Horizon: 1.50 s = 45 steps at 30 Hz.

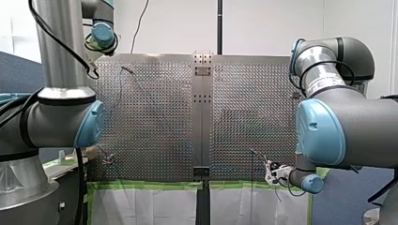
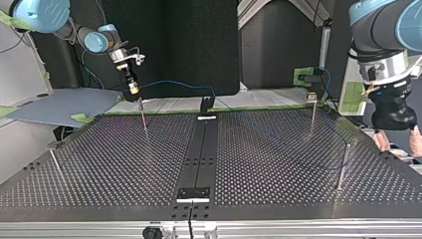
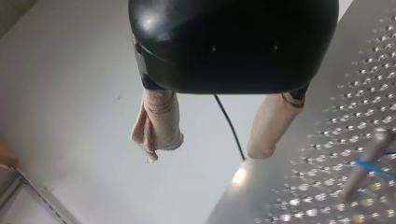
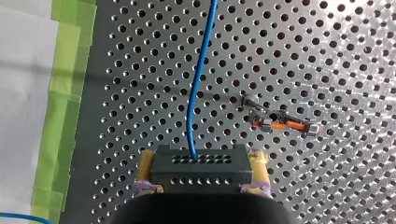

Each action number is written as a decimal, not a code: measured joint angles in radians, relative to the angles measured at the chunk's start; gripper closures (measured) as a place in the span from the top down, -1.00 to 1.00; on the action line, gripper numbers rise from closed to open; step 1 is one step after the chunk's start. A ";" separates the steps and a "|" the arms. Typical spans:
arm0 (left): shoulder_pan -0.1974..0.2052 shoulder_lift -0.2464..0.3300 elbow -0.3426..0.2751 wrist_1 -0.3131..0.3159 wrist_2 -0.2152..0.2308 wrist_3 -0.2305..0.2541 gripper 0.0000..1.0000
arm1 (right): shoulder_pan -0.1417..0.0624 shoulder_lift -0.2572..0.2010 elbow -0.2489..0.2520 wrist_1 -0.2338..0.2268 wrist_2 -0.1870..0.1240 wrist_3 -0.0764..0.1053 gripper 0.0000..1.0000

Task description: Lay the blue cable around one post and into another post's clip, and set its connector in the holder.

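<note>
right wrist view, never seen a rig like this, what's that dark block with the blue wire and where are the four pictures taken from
Two robot arms work at a perforated table. The front view looks from behind them, the top view from across the table, each wrist view from a camera on one arm. The block is a connector, gripped by my right tool, with the blue cable running out of it. Thin posts stand on the table. My left tool is open, holding nothing.

No readable text, no labels, no numbers
</note>
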 joint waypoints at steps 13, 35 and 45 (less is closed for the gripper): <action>-0.010 0.037 0.128 -0.128 0.065 0.128 1.00 | 0.001 0.000 0.000 0.000 0.005 0.002 -1.00; -0.034 0.002 0.263 -0.310 0.070 0.310 1.00 | 0.006 0.000 0.000 -0.003 0.008 0.002 -1.00; -0.041 -0.003 0.248 -0.359 0.008 0.394 1.00 | 0.008 0.000 0.000 -0.005 0.011 0.002 -1.00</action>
